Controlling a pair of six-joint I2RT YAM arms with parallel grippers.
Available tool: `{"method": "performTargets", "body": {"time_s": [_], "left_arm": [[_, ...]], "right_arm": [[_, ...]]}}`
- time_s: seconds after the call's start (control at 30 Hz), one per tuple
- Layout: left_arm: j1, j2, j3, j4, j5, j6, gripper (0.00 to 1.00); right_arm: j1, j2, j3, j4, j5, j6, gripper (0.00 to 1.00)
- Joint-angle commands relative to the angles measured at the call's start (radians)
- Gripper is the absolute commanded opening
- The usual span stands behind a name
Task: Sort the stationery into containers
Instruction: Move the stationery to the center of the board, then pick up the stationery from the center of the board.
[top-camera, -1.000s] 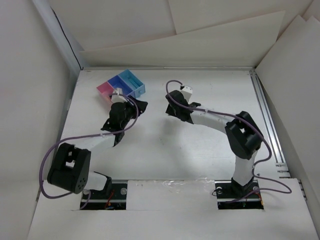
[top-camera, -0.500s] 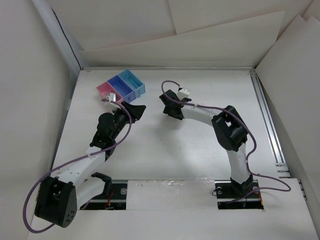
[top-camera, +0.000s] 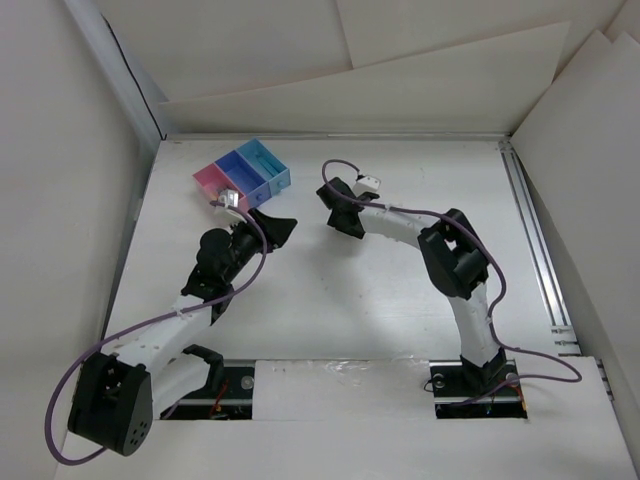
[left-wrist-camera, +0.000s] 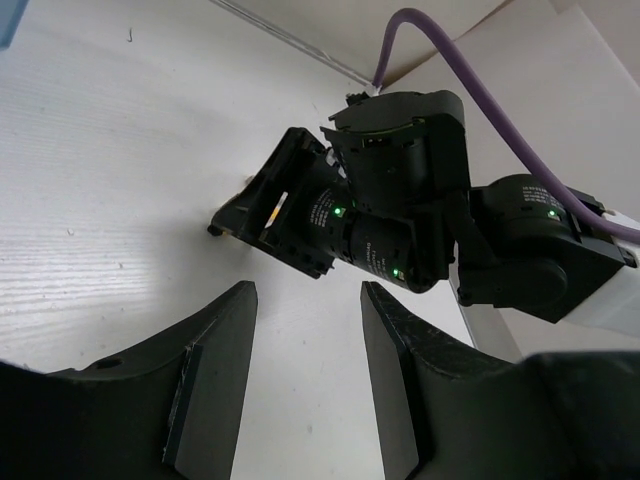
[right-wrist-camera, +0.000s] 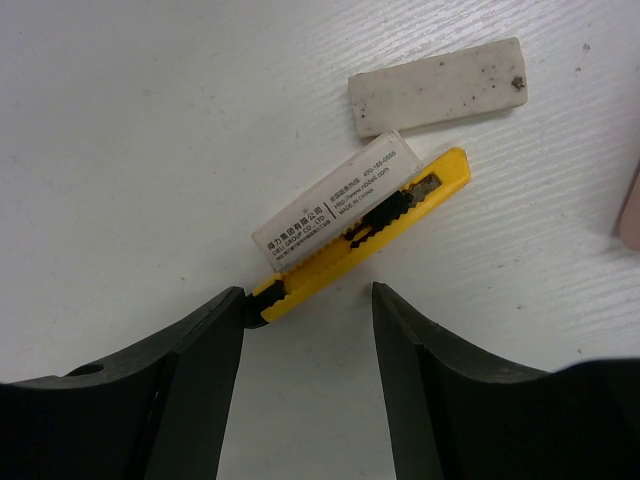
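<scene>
The containers stand at the table's far left: pink, purple-blue and light blue. In the right wrist view a yellow utility knife lies against a white printed eraser. A beige eraser lies beyond them, and a pink piece shows at the right edge. My right gripper is open low over the table, its left finger at the knife's near end. My left gripper is open and empty, facing the right gripper. Pens and sticks are out of view.
White walls enclose the table on the left, back and right. A metal rail runs along the right side. The two grippers are close together near the table's middle, right of the containers. Purple cables loop over both arms.
My left arm has stretched out, its gripper now higher and pointing right. My right gripper has come down close to the table.
</scene>
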Motion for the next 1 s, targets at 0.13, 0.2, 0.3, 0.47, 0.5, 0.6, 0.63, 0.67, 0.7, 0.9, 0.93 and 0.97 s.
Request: {"method": "performTargets", "body": {"time_s": [0.13,0.2,0.3,0.47,0.5,0.6,0.63,0.67,0.7,0.9,0.93,0.97], "left_arm": [[-0.003,-0.03,-0.019,0.051,0.019,0.014,0.42],[-0.003,-0.03,-0.019,0.052,0.019,0.014,0.42],[-0.003,-0.03,-0.019,0.052,0.019,0.014,0.42],[-0.003,-0.03,-0.019,0.052,0.019,0.005,0.42],[-0.003,-0.03,-0.019,0.052,0.019,0.005,0.42],[-0.003,-0.021,-0.028,0.073,0.028,0.005,0.42],[-0.003,-0.021,-0.028,0.073,0.028,0.005,0.42],[-0.003,-0.021,-0.028,0.073,0.028,0.005,0.42],[-0.003,-0.01,-0.028,0.073,0.028,0.005,0.42],[-0.003,0.011,-0.028,0.073,0.028,0.005,0.44],[-0.003,0.04,-0.028,0.073,0.037,0.005,0.44],[-0.003,0.052,-0.018,0.084,0.037,-0.004,0.44]], "right_arm": [[-0.005,0.015,0.052,-0.034,0.019,-0.003,0.56],[-0.005,0.015,0.038,-0.034,0.019,-0.003,0.55],[-0.005,-0.015,-0.026,-0.014,0.01,-0.003,0.5],[0.013,-0.129,-0.191,0.018,0.042,-0.003,0.43],[0.013,-0.149,-0.218,0.019,0.042,-0.003,0.41],[0.022,-0.213,-0.297,0.041,0.055,-0.003,0.31],[0.022,-0.224,-0.311,0.042,0.055,-0.003,0.29],[0.022,-0.235,-0.324,0.042,0.055,-0.012,0.28],[0.022,-0.249,-0.345,0.055,0.055,-0.013,0.27],[0.032,-0.293,-0.411,0.087,0.045,-0.043,0.16],[0.032,-0.315,-0.44,0.116,0.045,-0.058,0.14],[0.041,-0.325,-0.451,0.129,0.045,-0.08,0.12]]}}
